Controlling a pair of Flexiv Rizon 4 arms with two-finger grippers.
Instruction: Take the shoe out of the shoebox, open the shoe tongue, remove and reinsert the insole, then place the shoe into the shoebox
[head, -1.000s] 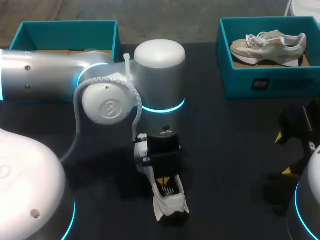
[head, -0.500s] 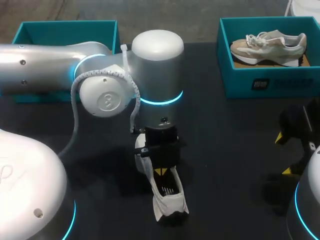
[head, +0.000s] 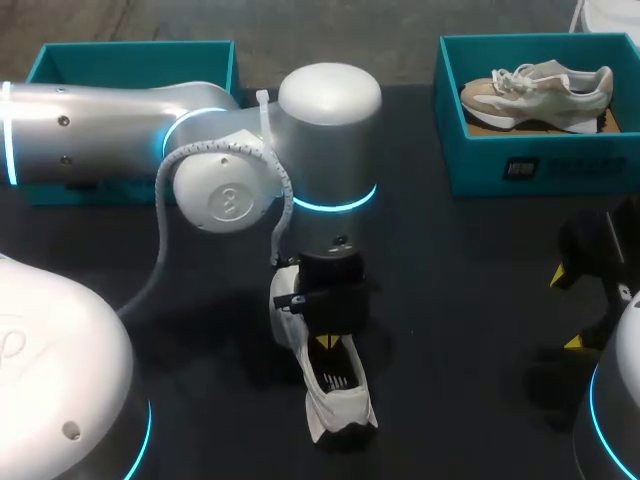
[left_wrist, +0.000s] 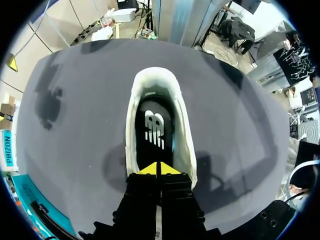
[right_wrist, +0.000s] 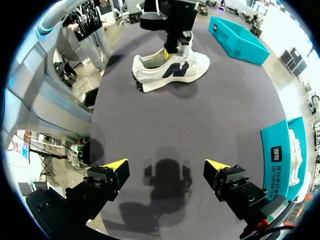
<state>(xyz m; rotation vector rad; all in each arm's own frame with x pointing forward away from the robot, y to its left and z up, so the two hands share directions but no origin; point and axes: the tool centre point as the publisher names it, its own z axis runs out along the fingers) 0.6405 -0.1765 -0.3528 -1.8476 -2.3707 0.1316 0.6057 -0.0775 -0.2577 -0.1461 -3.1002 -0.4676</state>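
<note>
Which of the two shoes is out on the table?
The white shoe under the left claw; the beige shoe lies inside the teal shoebox at far right.

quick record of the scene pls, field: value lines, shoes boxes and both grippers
shoe: standing on the table, outside both boxes
insole: inside the shoe
left gripper: tips together at the shoe's opening
right gripper: open, over the table, apart from the shoe
right shoebox: holds a second shoe
left shoebox: partly hidden behind the left arm

Left pincer (left_wrist: 159, 168) closed — right pincer (right_wrist: 167, 167) agape.
</note>
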